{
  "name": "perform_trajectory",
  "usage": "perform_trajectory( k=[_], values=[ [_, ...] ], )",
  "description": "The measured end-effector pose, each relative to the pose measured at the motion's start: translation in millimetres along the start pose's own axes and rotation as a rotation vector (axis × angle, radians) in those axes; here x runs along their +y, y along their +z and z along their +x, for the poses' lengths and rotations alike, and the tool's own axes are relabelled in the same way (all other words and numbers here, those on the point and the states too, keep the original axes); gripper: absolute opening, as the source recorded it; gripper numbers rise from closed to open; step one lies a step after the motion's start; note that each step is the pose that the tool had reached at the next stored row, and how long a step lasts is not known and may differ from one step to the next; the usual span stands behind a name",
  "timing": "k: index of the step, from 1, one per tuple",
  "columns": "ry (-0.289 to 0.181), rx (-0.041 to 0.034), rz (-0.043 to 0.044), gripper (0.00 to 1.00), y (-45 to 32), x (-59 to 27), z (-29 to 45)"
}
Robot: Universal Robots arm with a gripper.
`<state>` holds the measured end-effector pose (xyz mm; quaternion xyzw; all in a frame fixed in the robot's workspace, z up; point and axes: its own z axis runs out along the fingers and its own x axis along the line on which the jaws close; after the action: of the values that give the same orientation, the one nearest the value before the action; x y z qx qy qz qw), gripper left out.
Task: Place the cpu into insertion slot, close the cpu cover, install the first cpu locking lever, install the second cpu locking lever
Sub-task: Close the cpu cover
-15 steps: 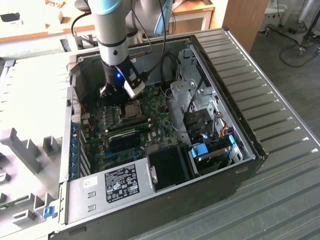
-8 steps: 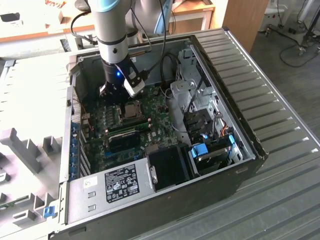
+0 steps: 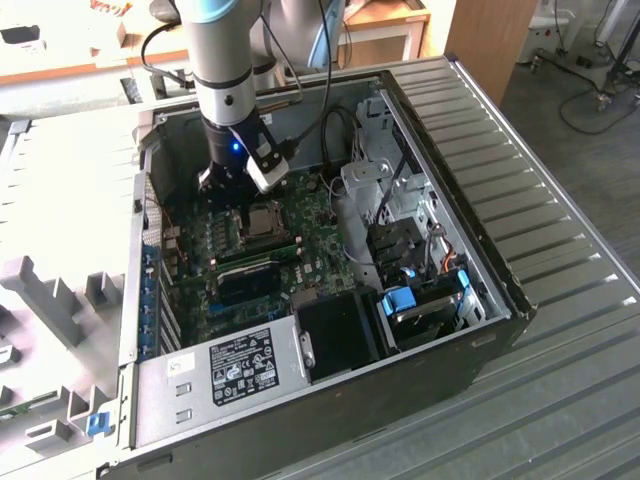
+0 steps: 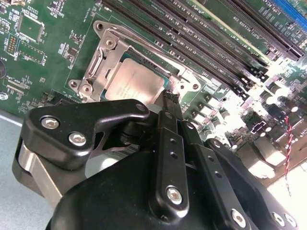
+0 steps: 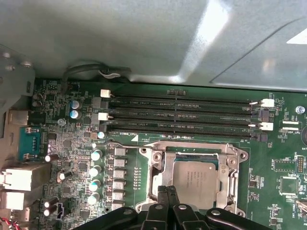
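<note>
Two matte black fingertips [image 5: 162,195] of the gripper [image 5: 167,190] are pressed together with nothing seen between them. They are poised at the metal rim of the insertion slot [image 5: 192,157]. Seated in that slot lies the cpu [image 5: 194,177], a flat square chip with a dull silvery-grey top. The cpu cover [image 5: 226,178], a thin stamped steel frame, lies flat around it, and the chip shows through its square window. I cannot tell whether the fingertips touch the frame. The socket sits on the green motherboard [image 5: 268,158], just beside the long black memory slots [image 5: 182,115] and toward the board's edge farthest from the boxy silvery power supply [image 3: 235,370]. In the exterior view the grey cylindrical arm [image 3: 222,60] stands over the open sheet-metal case [image 3: 456,190].
</note>
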<state>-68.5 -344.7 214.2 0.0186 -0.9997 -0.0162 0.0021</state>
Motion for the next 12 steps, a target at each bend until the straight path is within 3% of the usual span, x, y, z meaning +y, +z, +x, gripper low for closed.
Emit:
perform_trajectory(
  k=[12],
  values=[
    [0.0, -0.0002, -0.0003, 0.11, 0.8, 0.3, 3.2]
  ],
)
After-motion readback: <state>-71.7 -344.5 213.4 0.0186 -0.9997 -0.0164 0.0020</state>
